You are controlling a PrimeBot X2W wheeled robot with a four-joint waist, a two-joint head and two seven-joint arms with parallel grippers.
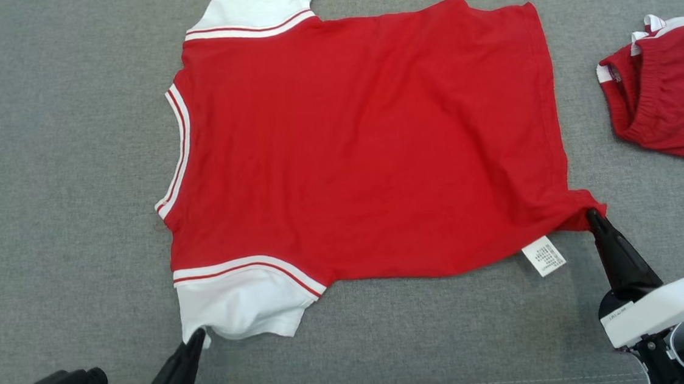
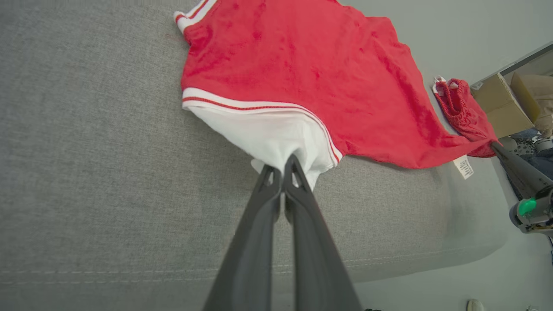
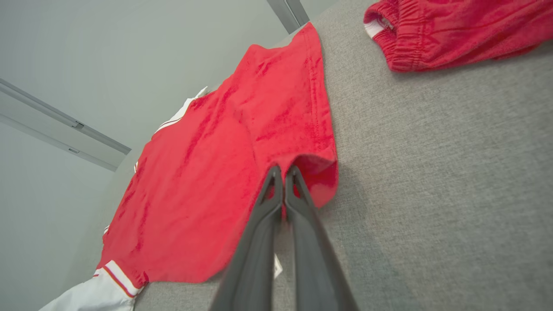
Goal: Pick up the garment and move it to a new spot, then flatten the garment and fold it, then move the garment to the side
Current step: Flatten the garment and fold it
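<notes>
Left gripper [image 1: 197,333] is clamped shut on the white sleeve [image 1: 240,297] of the red shirt [image 1: 363,147], right gripper [image 1: 592,214] likewise on its hem corner [image 1: 584,203]. The shirt lies spread flat on a grey cushion [image 1: 60,177]. Red shorts [image 1: 670,99] lie apart on the right.

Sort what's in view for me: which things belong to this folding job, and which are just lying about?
In the job:
red T-shirt, spread on the grey cushion
left hand, shut on its white sleeve
right hand, shut on its hem corner

Lying about:
second red garment, at the right
cardboard box, beyond the cushion
</notes>
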